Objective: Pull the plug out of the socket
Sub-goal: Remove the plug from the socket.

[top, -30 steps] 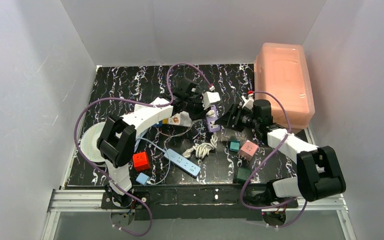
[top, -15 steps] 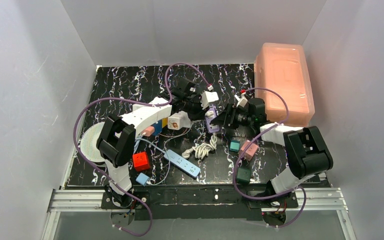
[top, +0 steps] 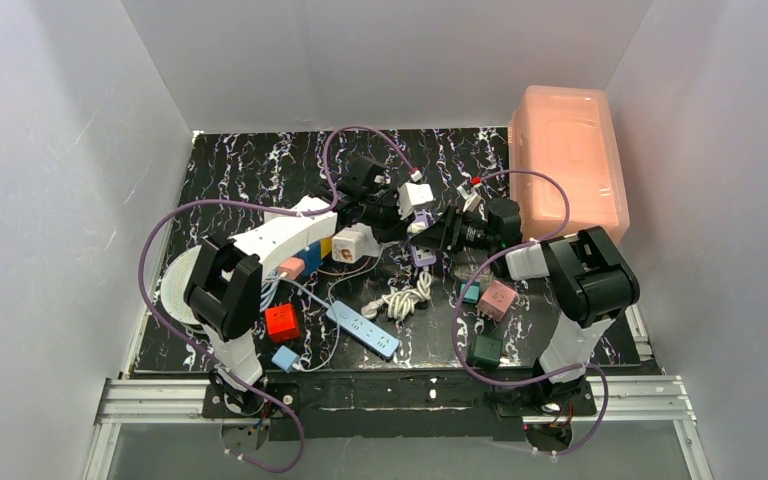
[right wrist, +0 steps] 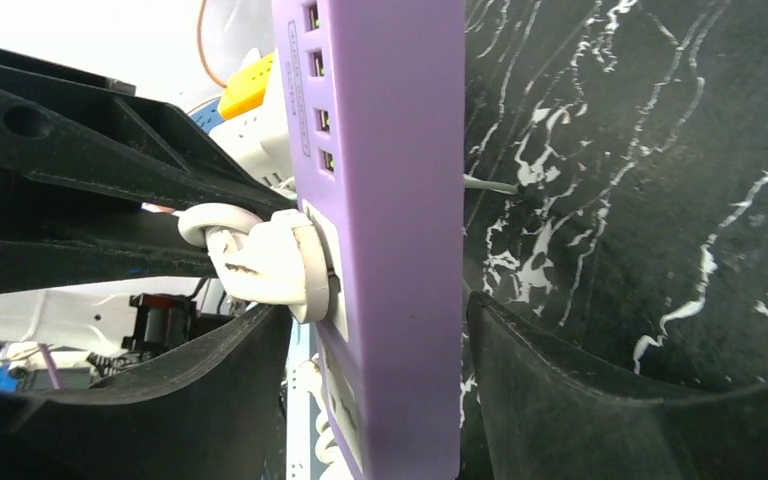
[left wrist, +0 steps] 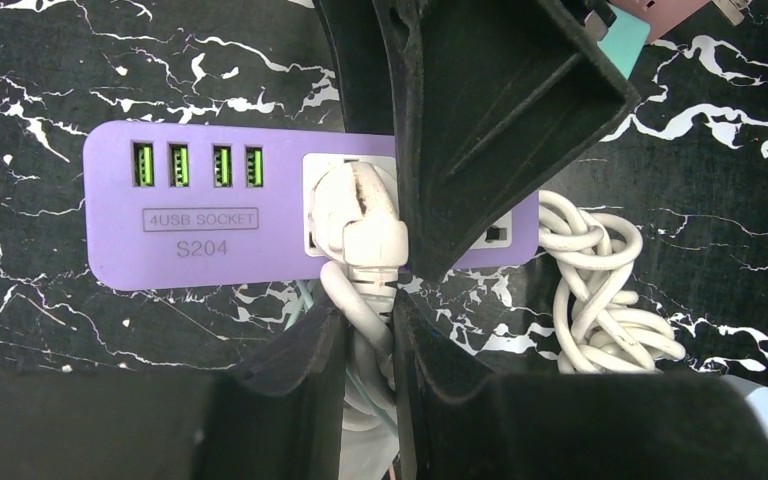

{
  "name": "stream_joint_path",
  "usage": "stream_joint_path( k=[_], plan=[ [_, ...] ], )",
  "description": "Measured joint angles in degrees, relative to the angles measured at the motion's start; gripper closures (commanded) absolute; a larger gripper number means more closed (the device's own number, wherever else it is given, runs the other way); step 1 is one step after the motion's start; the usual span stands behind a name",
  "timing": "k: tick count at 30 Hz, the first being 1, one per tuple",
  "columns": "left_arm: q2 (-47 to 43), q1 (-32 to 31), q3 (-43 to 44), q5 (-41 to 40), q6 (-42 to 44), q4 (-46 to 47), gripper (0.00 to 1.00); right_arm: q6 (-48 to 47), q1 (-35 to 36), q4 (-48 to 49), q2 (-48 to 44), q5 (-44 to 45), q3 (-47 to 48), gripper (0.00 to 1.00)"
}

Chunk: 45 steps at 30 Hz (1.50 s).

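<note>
Top external view, read from its left: a white power strip [top: 352, 244] with coloured faces was seen under the left arm, at nine o'clock from the middle of the table [top: 260, 170]. The left gripper [left wrist: 368, 308] was found clamped tight on the white plug [left wrist: 360, 220], the plug's neck pinched between its fingers [left wrist: 290, 370]. The plug was seated in the purple power strip [left wrist: 210, 215], which lay at about the table's middle. A coiled cord [left wrist: 600, 280] was seen at six o'clock from it. The right gripper [right wrist: 375, 305] was astride the purple strip, a finger on either side; whether it was pressed could not be told.
</note>
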Motion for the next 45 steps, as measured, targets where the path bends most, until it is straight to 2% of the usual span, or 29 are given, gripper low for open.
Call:
stream_joint_path(
  k=[6, 10, 11, 22, 30, 40, 45],
  plan=[
    [-0.3, 0.1, -0.1, 0.0, 0.1, -0.2, 1.00, 3.9, 0.3, 7.2, 3.5, -3.8, 0.0, 0.66],
    [-0.8, 0.9, -0.7, 0.6, 0.2, -0.9, 1.00, 6.3, 0.2, 10.0, 4.1, -3.8, -1.0, 0.95],
    [-0.9, 0.9, -0.9, 0.7, 0.3, -0.9, 1.00, 6.5, 0.2, 10.4, 4.0, -3.8, -1.4, 0.99],
    [-1.0, 0.7, -1.7, 2.0, 0.8, -1.1, 1.00, 6.9, 1.0, 7.5, -0.9, 0.9, -5.6, 0.99],
    [-1.0, 0.8, -2.6, 1.8, 0.4, 0.4, 1.00, 9.2, 1.2, 7.6, 0.0, 2.1, -5.6, 0.99],
    [-1.0, 1.8, -2.9, 2.6, -4.0, 1.4, 1.00, 9.6, 1.5, 7.1, 0.0, 4.1, -6.3, 0.99],
    [-2.9, 2.7, -2.9, 4.0, -4.5, 0.9, 1.00, 8.3, 0.5, 0.2, -0.1, 7.2, -6.5, 0.99]
  ],
)
